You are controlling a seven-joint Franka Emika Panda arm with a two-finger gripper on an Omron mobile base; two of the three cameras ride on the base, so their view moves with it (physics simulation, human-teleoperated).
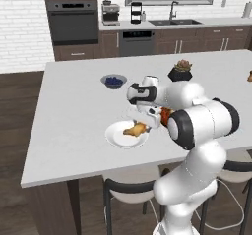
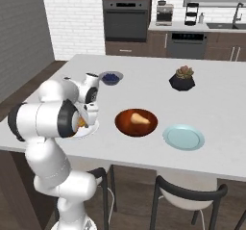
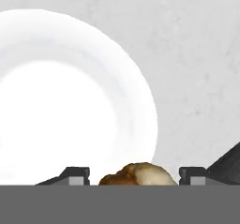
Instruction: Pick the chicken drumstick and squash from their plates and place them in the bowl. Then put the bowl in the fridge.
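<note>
Closest to the camera on the hand, the chicken drumstick (image 3: 138, 174) sits between the two dark fingertips of the gripper (image 3: 134, 175), which appears clenched on the meat just above the white plate (image 3: 70, 101). Taking the wooden bowl (image 2: 136, 122) as the landmark: the white plate lies just to its left on the grey island counter (image 2: 158, 87), the empty blue-green plate (image 2: 183, 137) just to its right. The squash (image 2: 140, 119) already rests inside the bowl, so the drumstick seems the last item to carry over. The fridge is out of sight.
</note>
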